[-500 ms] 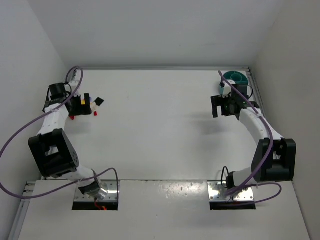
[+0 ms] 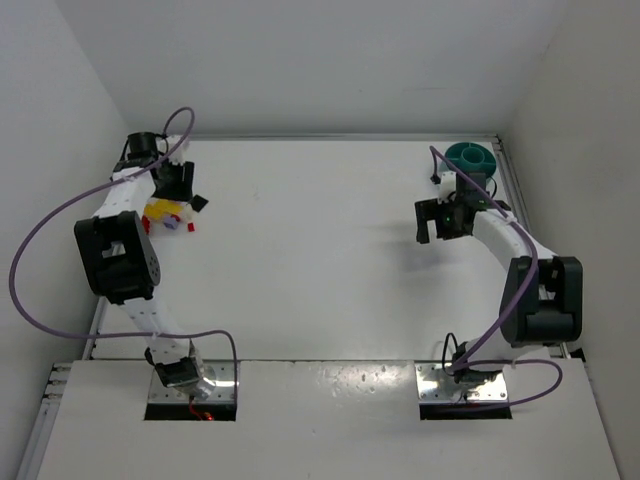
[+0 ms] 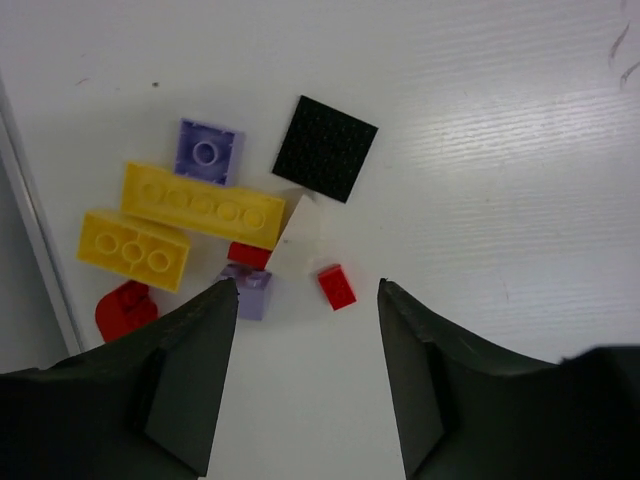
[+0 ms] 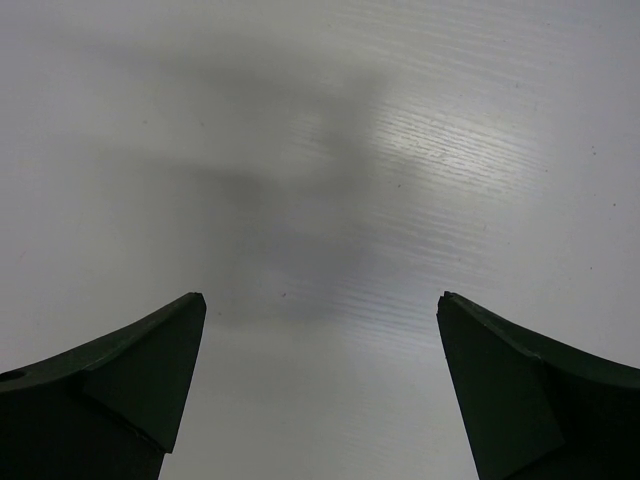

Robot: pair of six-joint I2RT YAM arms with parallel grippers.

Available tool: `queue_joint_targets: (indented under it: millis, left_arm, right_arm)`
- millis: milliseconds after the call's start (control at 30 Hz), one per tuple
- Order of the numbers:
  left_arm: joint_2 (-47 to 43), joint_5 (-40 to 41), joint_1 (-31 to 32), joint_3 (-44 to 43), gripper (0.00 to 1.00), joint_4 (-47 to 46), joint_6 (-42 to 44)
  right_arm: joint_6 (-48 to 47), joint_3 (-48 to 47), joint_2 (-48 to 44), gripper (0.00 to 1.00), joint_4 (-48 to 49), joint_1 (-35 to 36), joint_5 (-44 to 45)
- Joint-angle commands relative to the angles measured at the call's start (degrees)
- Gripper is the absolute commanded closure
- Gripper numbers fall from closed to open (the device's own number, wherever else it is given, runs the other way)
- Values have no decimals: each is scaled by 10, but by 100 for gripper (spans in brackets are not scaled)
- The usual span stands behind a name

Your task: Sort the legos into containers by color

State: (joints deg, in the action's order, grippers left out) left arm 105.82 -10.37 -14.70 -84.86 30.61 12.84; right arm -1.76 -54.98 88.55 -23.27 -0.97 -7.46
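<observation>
The left gripper, fingers wide and empty, hovers over the small plastic bricks in the bench's far-left corner. A tiny red brick lies below its fingertips. The round teal plastic tub sits far-right, near the wide-open right gripper.

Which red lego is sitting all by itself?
The small red brick by the left gripper. It touches nothing; the other two red pieces huddle beside the yellow bricks.
</observation>
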Motion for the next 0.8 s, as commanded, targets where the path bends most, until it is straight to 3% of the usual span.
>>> queue_joint_targets:
  millis: [0,133,267,533,767]
  left_arm:
    - [40,12,20,-30,38,29,34]
    - [61,25,32,-30,48,29,47]
    - [74,37,32,-30,51,34,54]
    - [85,75,32,-36,51,24,65]
    - [80,75,32,-36,45,18,71]
  right_arm:
    - [-3,-28,3,0,7,2,-19]
    - [-3,-33,10,0,7,2,-25]
    - [-3,-33,21,0,7,2,-36]
    - [-8,-63,57,3,-22,2,-62]
    - [-13,-68,72,4,-27,2,-67]
